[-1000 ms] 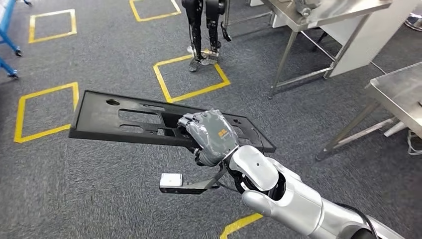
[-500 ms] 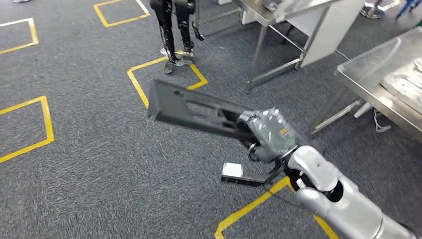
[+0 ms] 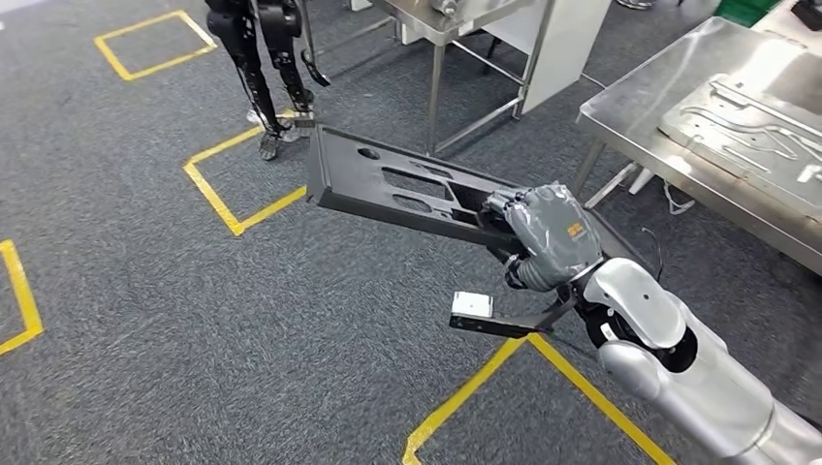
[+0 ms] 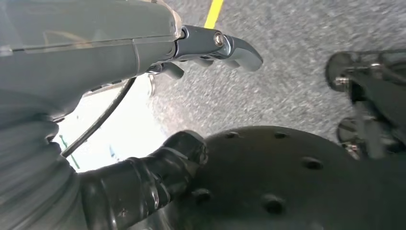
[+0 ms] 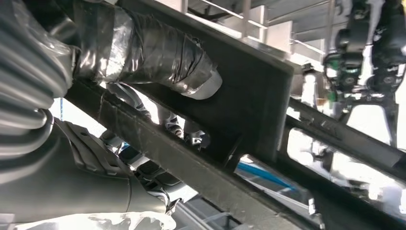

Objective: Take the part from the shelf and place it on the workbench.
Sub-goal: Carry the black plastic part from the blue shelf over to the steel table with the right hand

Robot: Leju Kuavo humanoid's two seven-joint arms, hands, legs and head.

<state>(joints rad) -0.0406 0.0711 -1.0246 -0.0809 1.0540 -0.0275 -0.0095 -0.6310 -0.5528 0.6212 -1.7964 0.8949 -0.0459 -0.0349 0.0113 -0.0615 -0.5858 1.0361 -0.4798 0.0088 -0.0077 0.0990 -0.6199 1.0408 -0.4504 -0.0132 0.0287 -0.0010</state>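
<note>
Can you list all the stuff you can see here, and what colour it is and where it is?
part: one, black, long flat panel with cut-outs, held up over the carpet.
workbench: one, shiny steel, at the right.
metal plate: one, silver with grooves, lying on the workbench.
second steel table: one, silver, at the back, white panel beside it.
floor squares: several, yellow tape outlines on grey carpet.
other robot: one, black legs, standing at the back by a yellow square.
wrist camera: one, white box on a black bracket under the right wrist.
right hand: one, grey, grips the part near its middle.
left hand: one, grey, hanging over carpet; whether open or closed is unclear.
</note>
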